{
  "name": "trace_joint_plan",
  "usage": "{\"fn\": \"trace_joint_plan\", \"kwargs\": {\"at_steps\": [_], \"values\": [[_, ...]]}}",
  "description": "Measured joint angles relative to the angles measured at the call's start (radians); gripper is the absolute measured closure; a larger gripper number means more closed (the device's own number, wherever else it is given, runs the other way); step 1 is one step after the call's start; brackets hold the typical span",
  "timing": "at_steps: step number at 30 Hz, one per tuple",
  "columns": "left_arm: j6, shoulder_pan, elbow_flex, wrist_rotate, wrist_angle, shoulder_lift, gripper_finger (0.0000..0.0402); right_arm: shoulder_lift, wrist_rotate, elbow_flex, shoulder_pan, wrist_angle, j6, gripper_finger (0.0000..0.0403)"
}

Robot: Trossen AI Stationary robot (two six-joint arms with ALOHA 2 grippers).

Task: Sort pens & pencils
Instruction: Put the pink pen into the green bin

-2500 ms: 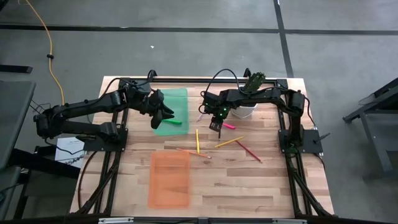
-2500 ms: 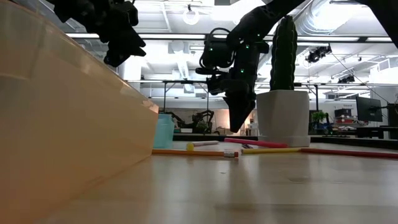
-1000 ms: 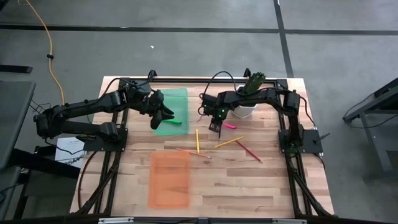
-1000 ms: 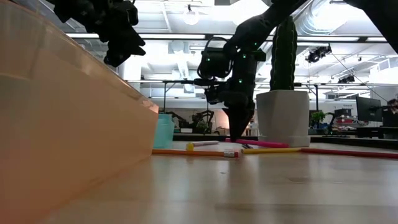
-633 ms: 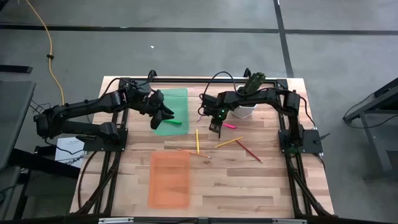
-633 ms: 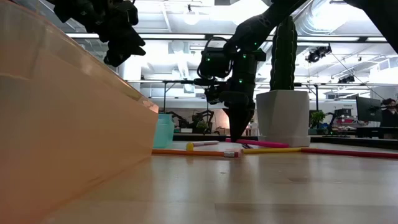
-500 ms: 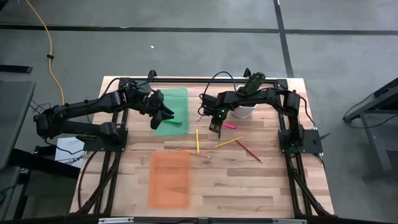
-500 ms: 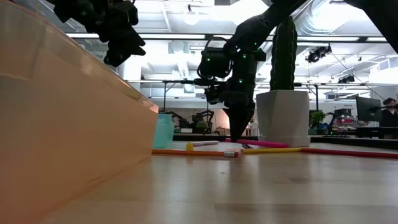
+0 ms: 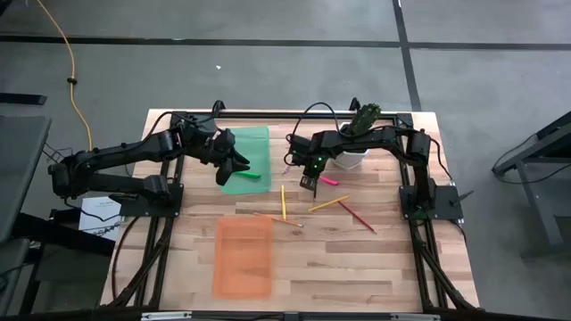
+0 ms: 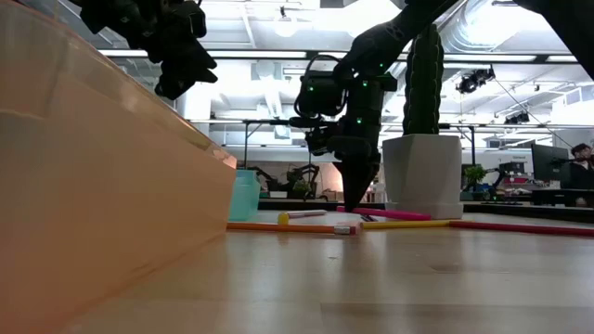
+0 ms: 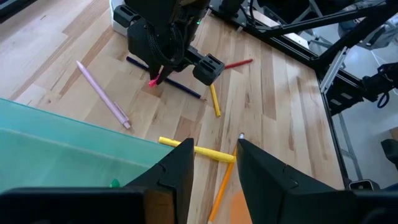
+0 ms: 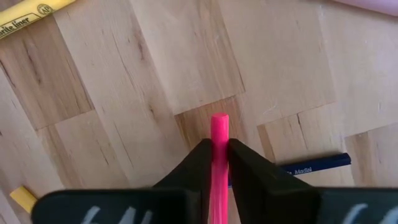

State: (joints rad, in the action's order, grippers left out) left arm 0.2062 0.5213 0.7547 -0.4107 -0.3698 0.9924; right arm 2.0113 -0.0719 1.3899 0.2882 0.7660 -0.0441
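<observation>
We see the right end effector down at the tabletop, its two fingers pressed against either side of the magenta pink pen, which lies flat on the wood and sticks out ahead of the fingertips. Just beyond that end effector a dark blue pencil runs under the pink pen, and a yellow pen lies a little farther off on the same wood. The cactus pot stands close behind the right end effector in the low view.

Our left end effector hangs above the near edge of the green tray, its fingers apart with nothing between them. A green pen lies in that tray just beside it. Ahead of the left end effector, on the tabletop, we see the yellow pen, a yellow-orange pencil, the pale pink pen and a red pencil. The orange tray sits well apart, nearer the front edge.
</observation>
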Motion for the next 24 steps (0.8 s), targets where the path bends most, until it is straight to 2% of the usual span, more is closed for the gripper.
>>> {"fn": "trace_joint_plan", "kwargs": {"at_steps": [8, 24], "values": [[0.0, 0.0, 0.0, 0.0, 0.0, 0.0, 0.0291, 0.0, 0.0, 0.0, 0.0, -0.008, 0.0, 0.0374], [-0.016, 0.0, 0.0, 0.0, 0.0, 0.0, 0.0291, 0.0, -0.008, 0.0, 0.0, -0.023, -0.008, 0.0375]]}}
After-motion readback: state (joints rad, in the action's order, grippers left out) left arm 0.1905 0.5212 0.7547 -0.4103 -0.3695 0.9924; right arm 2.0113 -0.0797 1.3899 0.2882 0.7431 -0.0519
